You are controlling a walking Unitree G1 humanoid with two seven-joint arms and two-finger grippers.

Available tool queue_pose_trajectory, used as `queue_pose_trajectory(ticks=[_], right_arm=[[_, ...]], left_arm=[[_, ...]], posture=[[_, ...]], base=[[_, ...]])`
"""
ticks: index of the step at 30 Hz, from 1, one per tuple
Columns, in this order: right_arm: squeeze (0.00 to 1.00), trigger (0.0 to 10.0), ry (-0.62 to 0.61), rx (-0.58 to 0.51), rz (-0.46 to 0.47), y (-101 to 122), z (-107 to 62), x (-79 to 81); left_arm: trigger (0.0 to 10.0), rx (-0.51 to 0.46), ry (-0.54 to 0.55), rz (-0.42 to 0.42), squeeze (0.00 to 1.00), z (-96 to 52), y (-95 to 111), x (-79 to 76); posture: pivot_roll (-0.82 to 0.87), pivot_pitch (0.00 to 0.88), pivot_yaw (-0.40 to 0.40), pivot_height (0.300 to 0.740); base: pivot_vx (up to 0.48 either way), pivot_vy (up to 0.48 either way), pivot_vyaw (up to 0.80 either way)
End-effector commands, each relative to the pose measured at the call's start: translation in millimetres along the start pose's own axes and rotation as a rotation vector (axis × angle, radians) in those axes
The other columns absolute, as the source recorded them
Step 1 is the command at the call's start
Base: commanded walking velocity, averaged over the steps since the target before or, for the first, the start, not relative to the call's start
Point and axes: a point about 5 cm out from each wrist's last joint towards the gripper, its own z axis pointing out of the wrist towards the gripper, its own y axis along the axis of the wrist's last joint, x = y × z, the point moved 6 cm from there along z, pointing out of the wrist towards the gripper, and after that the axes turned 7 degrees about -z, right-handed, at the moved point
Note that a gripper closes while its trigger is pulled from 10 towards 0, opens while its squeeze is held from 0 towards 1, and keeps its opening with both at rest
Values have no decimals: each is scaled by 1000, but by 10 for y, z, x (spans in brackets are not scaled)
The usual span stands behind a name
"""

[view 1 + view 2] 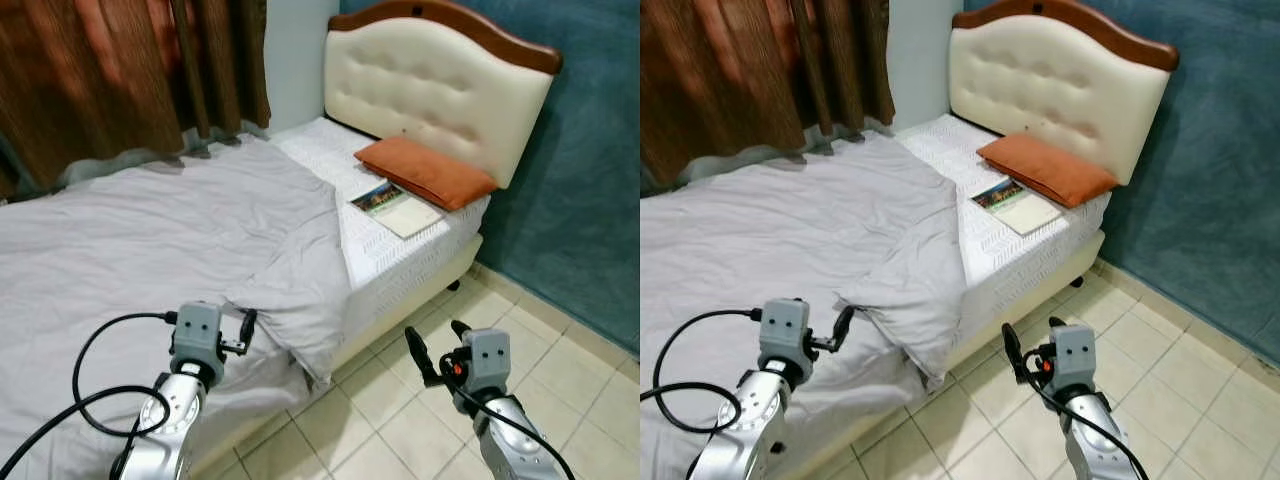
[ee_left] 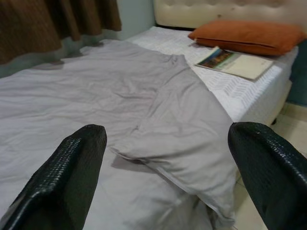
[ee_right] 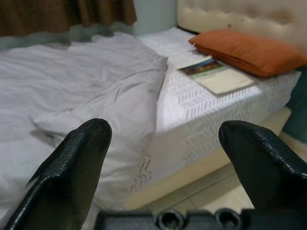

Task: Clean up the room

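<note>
A crumpled grey blanket covers most of the bed, and its turned-back corner droops over the bed's near edge. Bare white mattress shows toward the headboard, with an orange pillow and a book lying on it. My left gripper hovers just over the blanket beside that drooping corner, open and holding nothing; its fingers stand wide apart. My right gripper is over the floor beside the bed, open and empty too, with its fingers spread toward the mattress side.
A cream padded headboard with a wooden rim stands against a teal wall. Brown curtains hang behind the bed. Beige floor tiles run along the bed's right side. A black cable loops by my left arm.
</note>
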Motion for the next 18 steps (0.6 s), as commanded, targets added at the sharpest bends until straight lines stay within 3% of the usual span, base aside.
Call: queue_pose_trajectory(ticks=[1, 18], right_arm=[[0, 10000, -13, -9, -15, 38, 0, -82], [0, 10000, 2, -4, -20, 16, 6, -77]], left_arm=[[10000, 3, -33, 5, 0, 34, 8, -116], [10000, 4, -19, 31, 0, 72, -27, -125]], posture=[[-30, 0, 4, 732], [-38, 0, 4, 732]], base=[[461, 0, 0], [450, 0, 0]])
